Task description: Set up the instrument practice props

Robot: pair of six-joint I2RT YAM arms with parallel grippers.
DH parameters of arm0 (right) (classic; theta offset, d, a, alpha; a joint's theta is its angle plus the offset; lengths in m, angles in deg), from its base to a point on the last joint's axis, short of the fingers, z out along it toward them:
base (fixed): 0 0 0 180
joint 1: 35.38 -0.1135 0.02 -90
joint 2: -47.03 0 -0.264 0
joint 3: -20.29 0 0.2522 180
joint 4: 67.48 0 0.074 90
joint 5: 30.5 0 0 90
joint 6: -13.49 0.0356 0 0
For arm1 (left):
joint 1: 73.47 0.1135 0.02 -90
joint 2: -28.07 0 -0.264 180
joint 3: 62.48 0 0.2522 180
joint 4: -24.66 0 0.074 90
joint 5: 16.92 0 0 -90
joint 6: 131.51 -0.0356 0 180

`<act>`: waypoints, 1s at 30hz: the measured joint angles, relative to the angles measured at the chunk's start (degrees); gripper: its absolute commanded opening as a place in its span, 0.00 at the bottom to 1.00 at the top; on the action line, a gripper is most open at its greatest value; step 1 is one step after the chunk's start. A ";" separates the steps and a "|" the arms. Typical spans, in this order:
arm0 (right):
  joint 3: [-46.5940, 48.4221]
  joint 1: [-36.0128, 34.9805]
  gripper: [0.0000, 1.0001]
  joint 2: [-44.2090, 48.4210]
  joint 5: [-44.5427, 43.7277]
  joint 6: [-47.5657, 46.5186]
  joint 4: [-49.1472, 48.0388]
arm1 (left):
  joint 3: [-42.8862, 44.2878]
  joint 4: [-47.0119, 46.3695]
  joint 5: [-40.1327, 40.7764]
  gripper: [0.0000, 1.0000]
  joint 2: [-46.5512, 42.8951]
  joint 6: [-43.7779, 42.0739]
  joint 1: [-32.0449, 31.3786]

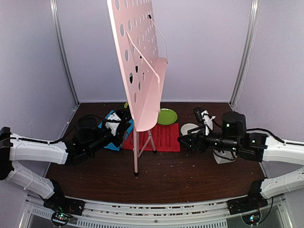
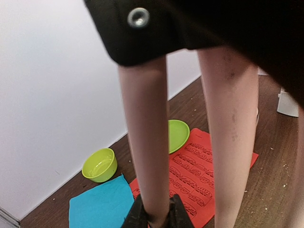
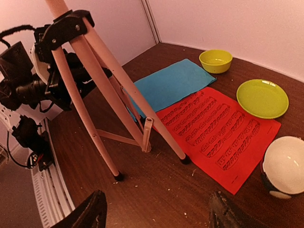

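Note:
The pale pink music stand (image 1: 142, 71) stands upright on its tripod legs (image 3: 102, 142) at the table's middle. My left gripper (image 2: 154, 218) is shut on one pink leg (image 2: 147, 142); the top view shows the left gripper (image 1: 124, 124) just left of the stand. A red music sheet (image 3: 213, 128) lies flat under and right of the legs, with a blue sheet (image 3: 168, 83) to the left of it. My right gripper (image 3: 159, 216) hovers open over bare table in front of the red sheet (image 1: 164, 137), holding nothing. A white-grey object (image 1: 223, 157), perhaps the metronome, sits half hidden under my right arm.
A green bowl (image 3: 215, 61) and a green plate (image 3: 262, 97) sit behind the sheets near the back wall. A white bowl with a black base (image 3: 285, 166) rests by the red sheet's right corner. Crumbs dot the dark wooden table (image 1: 190, 175).

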 measured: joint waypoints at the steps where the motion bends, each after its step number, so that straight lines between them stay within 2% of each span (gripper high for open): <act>1: -0.13 -0.44 0.70 -1.44 -0.07 -1.70 -1.53 | 0.02 -0.02 -0.02 0.00 0.04 0.00 0.00; 7: 0.94 -1.38 0.65 -11.96 1.01 -10.23 -10.97 | 0.02 -0.02 -0.02 0.00 0.04 -0.15 0.00; 15: 9.62 -1.60 0.63 -25.11 2.95 -16.39 -18.88 | -0.22 -0.04 -0.28 0.00 -0.24 -0.31 0.00; 21: 16.74 -1.62 0.59 -32.06 5.25 -17.70 -21.59 | -0.70 -0.35 -0.81 0.00 -0.52 -0.31 0.37; 30: 21.57 -2.01 0.56 -38.27 6.36 -18.16 -21.81 | -0.79 -0.42 -1.05 0.00 -0.52 -0.31 0.50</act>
